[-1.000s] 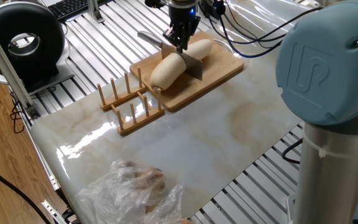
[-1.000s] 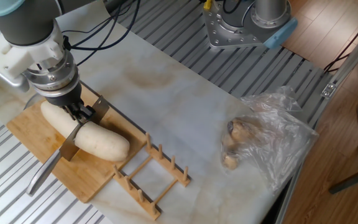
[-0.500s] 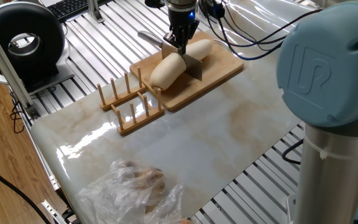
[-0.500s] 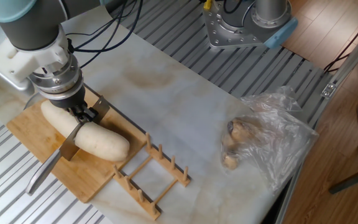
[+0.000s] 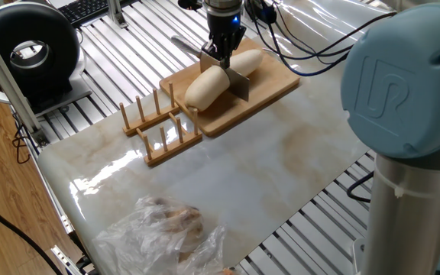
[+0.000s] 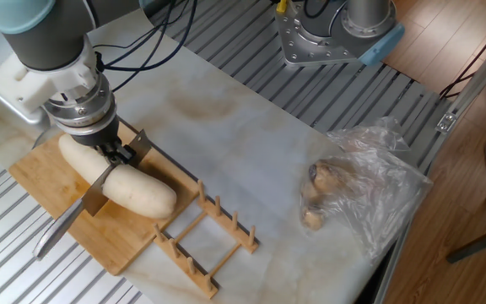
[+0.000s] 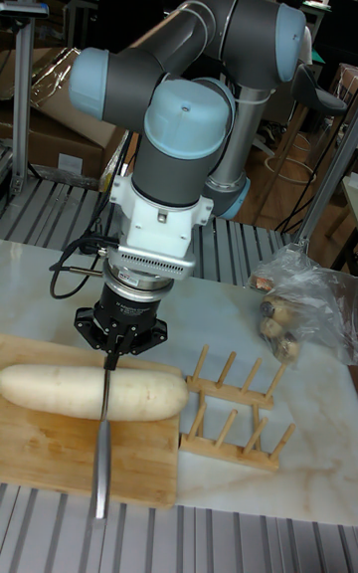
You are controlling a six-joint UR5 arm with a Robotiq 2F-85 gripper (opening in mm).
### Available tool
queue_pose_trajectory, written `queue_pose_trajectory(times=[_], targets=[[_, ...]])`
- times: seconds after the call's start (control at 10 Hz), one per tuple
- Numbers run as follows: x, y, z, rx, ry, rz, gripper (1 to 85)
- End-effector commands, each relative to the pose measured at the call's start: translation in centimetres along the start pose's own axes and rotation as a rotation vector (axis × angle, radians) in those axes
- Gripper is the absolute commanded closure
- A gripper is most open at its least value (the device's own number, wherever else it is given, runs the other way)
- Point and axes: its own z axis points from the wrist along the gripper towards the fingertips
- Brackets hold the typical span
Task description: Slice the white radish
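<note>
The white radish lies lengthwise on the wooden board. A knife stands across its middle, blade sunk into the root, which looks split into two pieces at the blade. My gripper comes down from above and is shut on the knife's spine right over the radish. The knife's handle sticks out past the board's edge.
A wooden peg rack stands right beside the board. A clear plastic bag with brownish contents lies further off on the marble top. The robot's own blue-grey base rises at the table's edge.
The gripper and the knife have shifted a little along the cut line. The radish and board have stayed in place.
</note>
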Motion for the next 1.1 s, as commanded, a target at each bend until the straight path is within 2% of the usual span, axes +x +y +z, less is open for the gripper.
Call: queue_pose_trajectory(times=[0.0, 0.3, 1.0], targets=[[0.04, 0.28, 0.59, -0.022, -0.009, -0.003, 84.3], [0.65, 0.46, 0.42, -0.023, -0.002, 0.000, 84.3], [0.83, 0.90, 0.71, -0.021, -0.002, 0.004, 84.3]])
